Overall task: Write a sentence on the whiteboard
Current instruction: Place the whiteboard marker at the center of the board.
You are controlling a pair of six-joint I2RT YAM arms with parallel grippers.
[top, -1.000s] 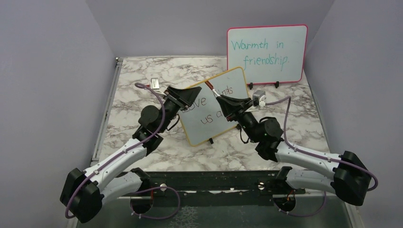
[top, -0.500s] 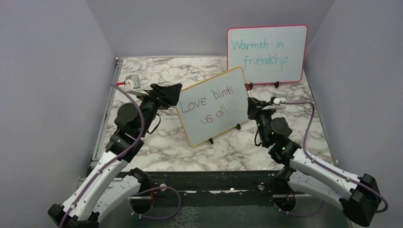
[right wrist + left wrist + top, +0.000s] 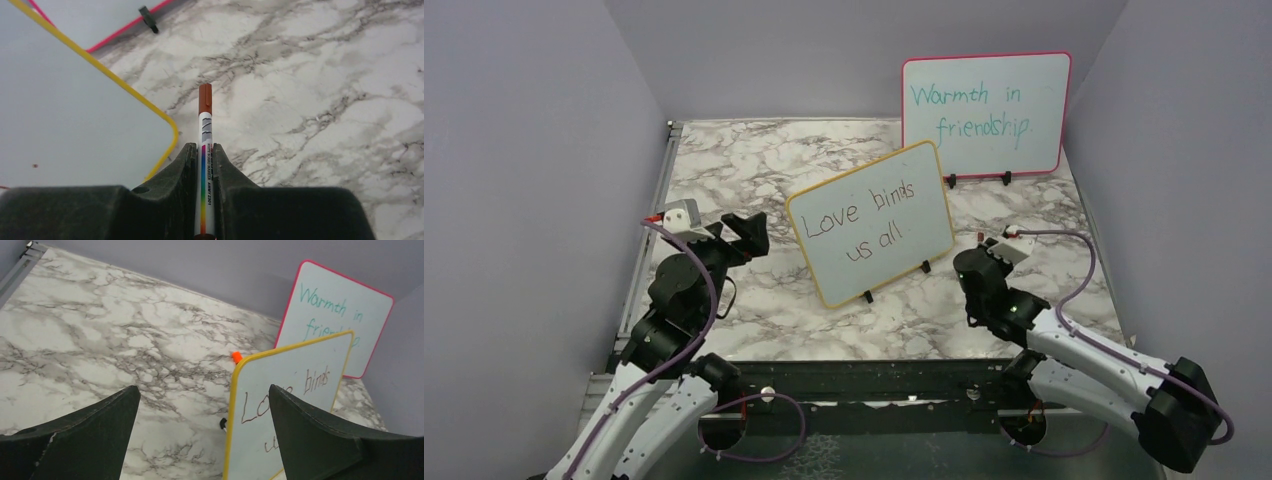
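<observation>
1. Whiteboard (image 3: 871, 222) stands mid-frame on clip feet; sentence (image 3: 861, 218) looks complete.
2. Left gripper (image 3: 744, 232) spread wide, empty, left of it.
3. Right gripper (image 3: 204, 150) pinches marker (image 3: 205, 125), tip near the yellow frame.
4. Risk: an arm swing clips the frame and topples the board.
5. Pink board (image 3: 984, 112) upper right, close behind.

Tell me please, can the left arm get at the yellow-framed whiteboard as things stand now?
Probably yes. The left pincer is open and faces the yellow-framed whiteboard. In its wrist view the board's left edge stands just ahead, with only marble table showing between them.
</observation>
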